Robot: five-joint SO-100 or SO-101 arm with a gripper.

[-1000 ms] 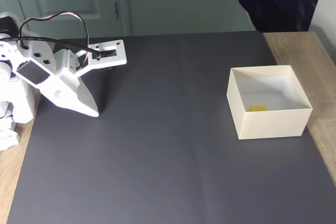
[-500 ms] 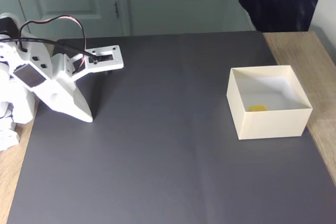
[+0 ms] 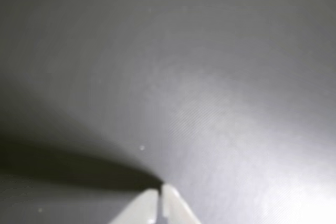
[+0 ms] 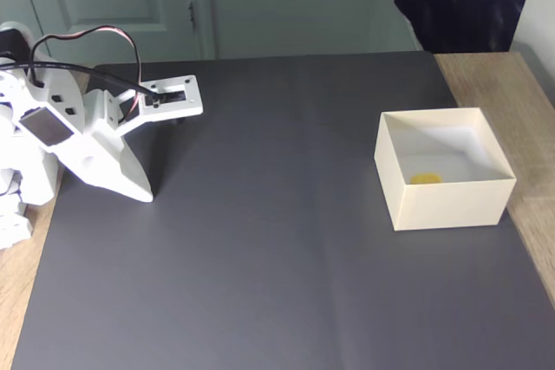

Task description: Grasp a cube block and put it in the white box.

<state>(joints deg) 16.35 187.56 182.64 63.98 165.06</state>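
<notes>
The cube [image 4: 425, 178] was seen already inside the white box [image 4: 447, 204], low against its near wall, with a mere sliver of yellow visible above the rim. It was judged light, stiff and somewhat smooth; a grip across two opposite flat faces would be taken if regrasping were needed. The box was judged thin-walled and easily nudged.

In the wrist view the gripper [image 3: 160, 195] was recorded with jaws closed tip to tip, nothing between them, close over the dark mat [image 3: 210, 77]. The fixed view gave what that one lacked: the box, the cube, and the gripper [image 4: 147, 195] well apart from both, at the mat's left edge.
</notes>
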